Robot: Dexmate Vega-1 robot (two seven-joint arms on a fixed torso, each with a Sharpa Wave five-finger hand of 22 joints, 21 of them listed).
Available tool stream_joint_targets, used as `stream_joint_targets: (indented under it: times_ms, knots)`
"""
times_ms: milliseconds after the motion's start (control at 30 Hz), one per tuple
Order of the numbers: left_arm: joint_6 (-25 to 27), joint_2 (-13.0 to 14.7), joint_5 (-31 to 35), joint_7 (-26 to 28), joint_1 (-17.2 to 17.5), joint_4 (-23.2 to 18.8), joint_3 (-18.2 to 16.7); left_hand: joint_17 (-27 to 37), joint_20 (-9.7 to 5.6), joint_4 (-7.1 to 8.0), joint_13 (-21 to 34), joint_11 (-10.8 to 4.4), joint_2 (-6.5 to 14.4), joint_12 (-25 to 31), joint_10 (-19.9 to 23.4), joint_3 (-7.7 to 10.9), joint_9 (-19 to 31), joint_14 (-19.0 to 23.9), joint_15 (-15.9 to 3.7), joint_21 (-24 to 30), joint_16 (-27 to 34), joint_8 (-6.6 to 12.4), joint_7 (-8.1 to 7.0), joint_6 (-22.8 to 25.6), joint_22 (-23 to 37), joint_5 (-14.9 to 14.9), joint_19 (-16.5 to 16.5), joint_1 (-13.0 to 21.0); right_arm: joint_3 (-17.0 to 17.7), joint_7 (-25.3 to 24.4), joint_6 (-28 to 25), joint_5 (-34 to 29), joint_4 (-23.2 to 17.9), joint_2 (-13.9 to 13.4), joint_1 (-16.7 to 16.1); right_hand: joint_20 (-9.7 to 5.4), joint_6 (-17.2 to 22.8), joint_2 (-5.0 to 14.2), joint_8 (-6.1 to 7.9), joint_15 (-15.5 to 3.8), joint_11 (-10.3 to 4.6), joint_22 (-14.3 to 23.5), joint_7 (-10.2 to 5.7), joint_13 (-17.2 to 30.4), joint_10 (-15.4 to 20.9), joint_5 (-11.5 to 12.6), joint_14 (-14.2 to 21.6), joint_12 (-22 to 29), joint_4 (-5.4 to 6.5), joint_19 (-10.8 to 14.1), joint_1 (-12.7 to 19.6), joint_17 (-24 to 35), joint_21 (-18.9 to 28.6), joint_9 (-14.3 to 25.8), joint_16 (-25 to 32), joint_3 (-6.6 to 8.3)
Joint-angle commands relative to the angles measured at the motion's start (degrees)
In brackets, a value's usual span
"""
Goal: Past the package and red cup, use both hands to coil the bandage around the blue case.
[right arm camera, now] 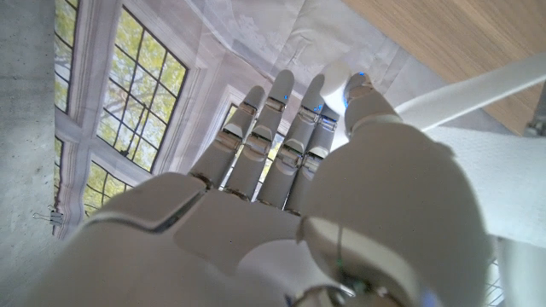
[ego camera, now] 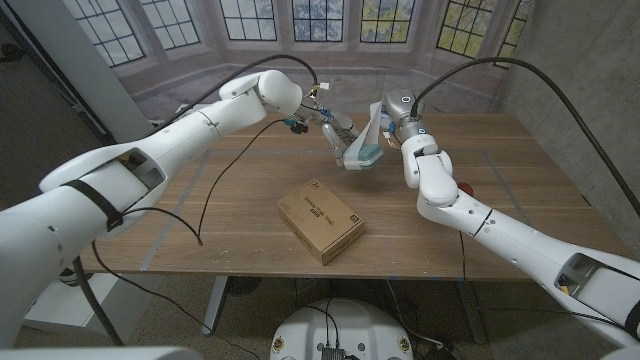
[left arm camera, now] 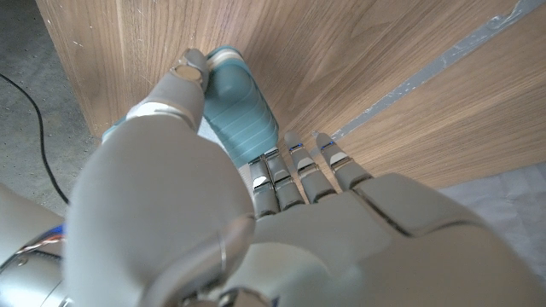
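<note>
While your two arms reach in over the far half of the table, the left hand and right hand meet above the wood with the case between them. Your left hand grips the blue case, thumb on one side and fingers curled on the other, as the left wrist view shows it held over the wood. Your right hand is raised just beside it with the white bandage running down from it to the case; in the right wrist view the strip stretches taut past your fingers, which stand close together, thumb pressed to the bandage. The table is brown wood with a grey tape line across it, and panelled windows stand behind. Nearer you, mid-table, the package lies flat, well apart from both hands. The red cup is mostly hidden behind your right forearm. A black cable trails over the table on the left.
</note>
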Motion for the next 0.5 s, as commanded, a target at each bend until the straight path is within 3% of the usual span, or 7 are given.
stream_joint_targets:
  times_ms: [33,500]
  knots:
    - [-0.39,-0.93,-0.05,-0.38,-0.61,1.85,0.72,0.3,0.19,1.59,12.5,-0.89,7.68,0.5,1.54,1.9,0.26,0.0,0.26,0.29,0.27,15.08,1.24,1.36,0.3,0.46,-0.27,-6.98,1.3,0.35,0.91,-1.48,-1.54,0.56,-0.56,-0.64,0.13,0.54,0.19,-5.64,0.05,0.12,-0.24,0.14,0.33,0.29,0.23,0.59,-0.31,0.45,-0.1,0.13,-0.09,0.17,-0.02,-0.06]
    - [-2.5,-2.15,-0.64,-0.39,-1.39,5.33,1.26,0.33,0.24,1.54,12.44,-0.88,7.77,0.54,1.58,1.84,0.26,0.04,0.31,0.32,0.31,15.08,1.24,1.47,0.31,0.5,-0.23,-6.93,1.7,0.43,1.94,-2.15,-0.26,1.87,0.13,-0.6,0.15,0.54,0.19,-5.69,-0.04,0.12,-0.28,0.11,0.27,0.29,0.3,0.51,-0.37,0.42,0.02,0.21,-0.09,0.17,0.05,-0.07]
